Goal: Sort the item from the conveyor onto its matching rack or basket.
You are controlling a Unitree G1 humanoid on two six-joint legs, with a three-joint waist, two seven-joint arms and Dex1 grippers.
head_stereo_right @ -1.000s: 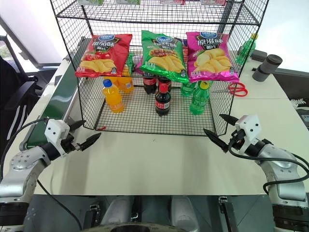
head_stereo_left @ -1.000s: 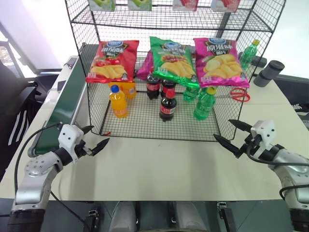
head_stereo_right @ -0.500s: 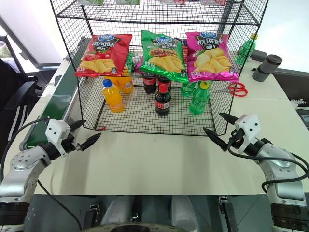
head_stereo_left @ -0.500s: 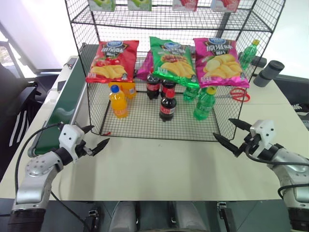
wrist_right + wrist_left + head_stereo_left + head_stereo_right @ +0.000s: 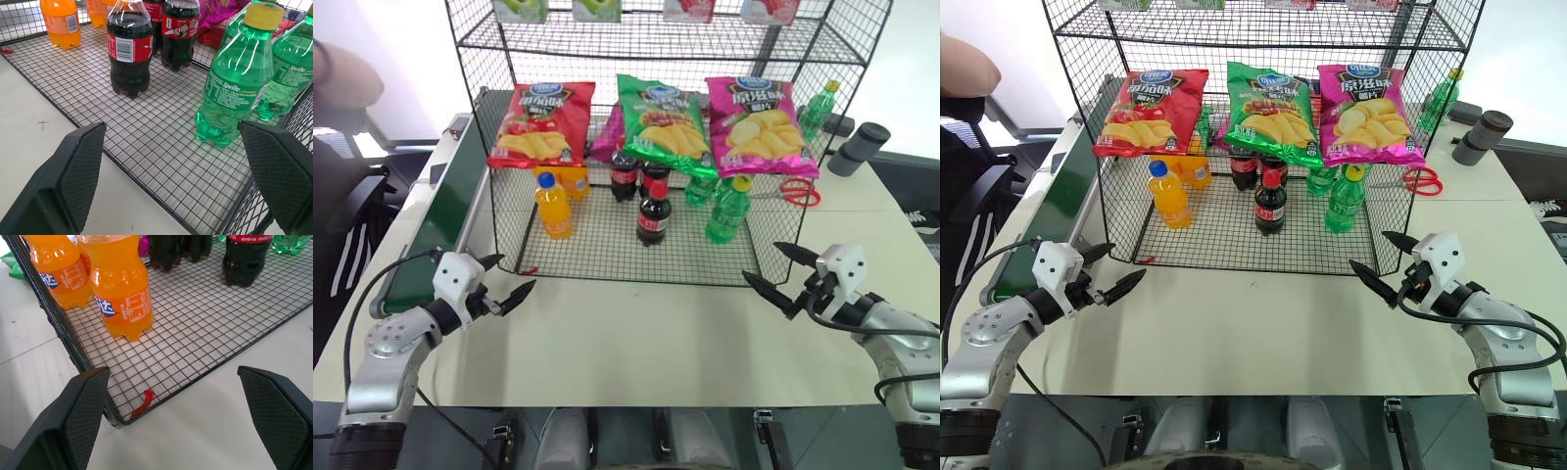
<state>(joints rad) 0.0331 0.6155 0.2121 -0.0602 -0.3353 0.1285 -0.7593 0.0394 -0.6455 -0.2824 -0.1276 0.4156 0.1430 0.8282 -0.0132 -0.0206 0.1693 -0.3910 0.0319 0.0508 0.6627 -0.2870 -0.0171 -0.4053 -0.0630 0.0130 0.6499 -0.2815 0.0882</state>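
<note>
Three cola bottles with red caps stand on the bottom tier of the black wire rack: one in front and two behind it. In the right wrist view the front cola bottle stands upright on the grid. The dark green conveyor runs along the table's left side. My left gripper hovers open over the table before the rack's front left corner. At the rack's front right corner my right gripper is open too. Neither holds anything.
Chip bags in red, green and pink lie on the middle tier. Orange drink bottles and green Sprite bottles share the bottom tier. Red scissors and a grey cylinder lie right of the rack. A person's arm shows at upper left.
A person's arm has come into view at the upper left. Both grippers stay open in the same places.
</note>
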